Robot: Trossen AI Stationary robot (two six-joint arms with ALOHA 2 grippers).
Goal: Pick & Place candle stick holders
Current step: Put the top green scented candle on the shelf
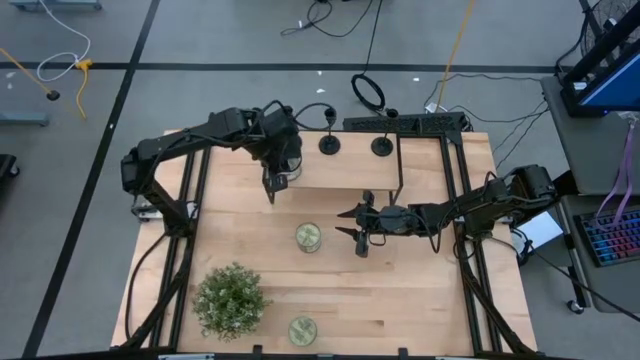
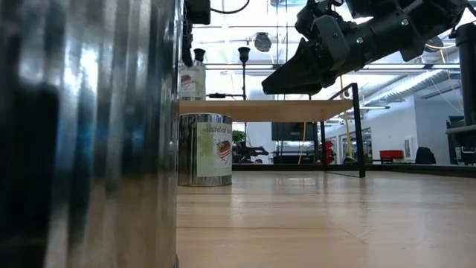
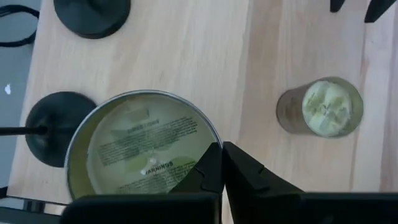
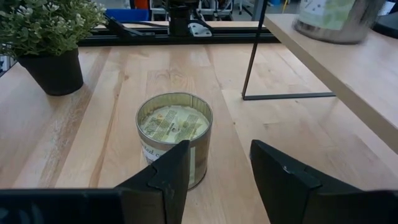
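Two black candle stick holders (image 1: pixel 328 145) (image 1: pixel 381 146) stand on their round bases on the raised wooden shelf (image 1: pixel 420 170) at the table's far side. The left one also shows in the left wrist view (image 3: pixel 93 15) (image 3: pixel 53 127). A third holder is in view there too. My left gripper (image 1: pixel 272 185) is over the shelf's left part, shut at the rim of a large tin candle (image 3: pixel 143 149). My right gripper (image 1: pixel 360 232) is open and empty. It hovers above the table, just right of a small tin candle (image 1: pixel 308 236), which lies ahead of its fingers in the right wrist view (image 4: pixel 174 134). My left gripper comes from above with its fingers (image 3: pixel 208 174) pointing down. They close on the tin candle's rim (image 3: pixel 214 146) on the side toward the shelf's near edge. The tin is upright at shelf height (image 2: pixel 192 80). I cannot tell whether it rests on the shelf or hangs just clear.
A bushy green potted plant (image 1: pixel 230 298) stands at the near left. Another tin candle (image 1: pixel 302 329) sits at the near edge and fills the low view's left (image 2: pixel 89 134). The shelf's thin black leg (image 4: pixel 252 56) stands beside my right gripper.
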